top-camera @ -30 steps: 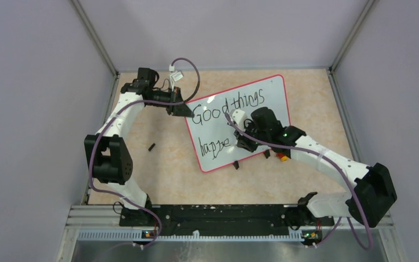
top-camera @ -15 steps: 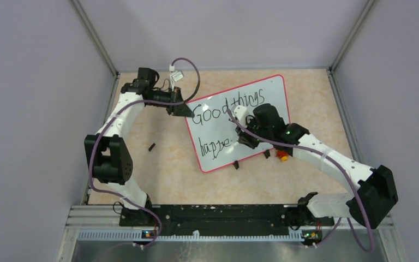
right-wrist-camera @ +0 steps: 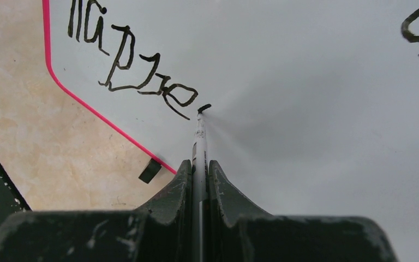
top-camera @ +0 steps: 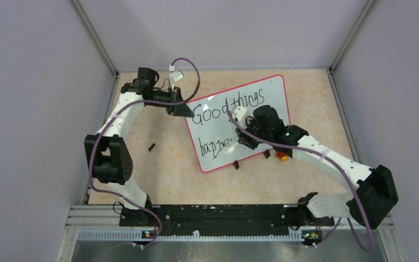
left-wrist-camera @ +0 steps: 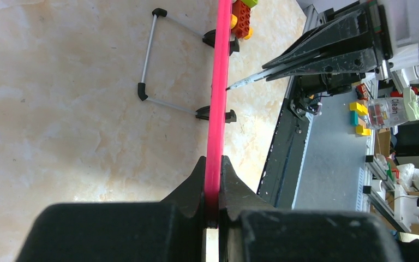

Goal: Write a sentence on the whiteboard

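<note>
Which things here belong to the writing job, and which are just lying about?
In the job: whiteboard; sentence; marker; left gripper, clamping the whiteboard's edge; right gripper, holding the marker.
Lying about: small black piece; coloured blocks beside the whiteboard; spray bottle beyond the table.

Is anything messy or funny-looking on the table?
A little. The whiteboard sits crooked, at a slant, and its lower line of lettering is wobbly and uneven. A small black piece lies alone, left of the board.
</note>
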Robot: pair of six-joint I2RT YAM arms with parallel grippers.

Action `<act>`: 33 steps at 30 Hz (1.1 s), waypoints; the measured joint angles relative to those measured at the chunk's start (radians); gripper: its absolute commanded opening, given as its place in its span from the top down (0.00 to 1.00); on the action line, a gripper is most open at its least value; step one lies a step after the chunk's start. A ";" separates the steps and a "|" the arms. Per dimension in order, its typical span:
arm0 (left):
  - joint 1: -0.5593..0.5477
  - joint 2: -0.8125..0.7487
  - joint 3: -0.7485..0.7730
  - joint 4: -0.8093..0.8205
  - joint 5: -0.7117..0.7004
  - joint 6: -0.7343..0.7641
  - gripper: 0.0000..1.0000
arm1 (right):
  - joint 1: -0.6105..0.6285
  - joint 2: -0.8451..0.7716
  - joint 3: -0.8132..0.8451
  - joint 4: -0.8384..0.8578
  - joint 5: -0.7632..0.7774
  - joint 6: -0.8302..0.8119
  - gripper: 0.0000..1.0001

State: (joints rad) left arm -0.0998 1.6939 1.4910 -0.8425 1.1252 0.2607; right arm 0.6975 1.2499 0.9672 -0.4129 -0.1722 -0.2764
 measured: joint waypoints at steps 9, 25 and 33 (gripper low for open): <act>0.000 0.002 0.000 0.000 0.002 0.000 1.00 | 0.000 -0.016 -0.064 -0.007 -0.027 0.009 1.00; 0.000 0.002 0.002 0.000 0.002 0.000 1.00 | -0.001 -0.010 -0.002 0.019 0.002 0.018 1.00; 0.000 0.002 0.002 0.000 0.001 0.000 1.00 | -0.016 -0.009 0.004 0.022 0.004 0.015 1.00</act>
State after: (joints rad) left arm -0.1001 1.6955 1.4929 -0.8425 1.1263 0.2604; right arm 0.6815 1.2411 0.9710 -0.3912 -0.1684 -0.2611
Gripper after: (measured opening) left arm 0.060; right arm 0.085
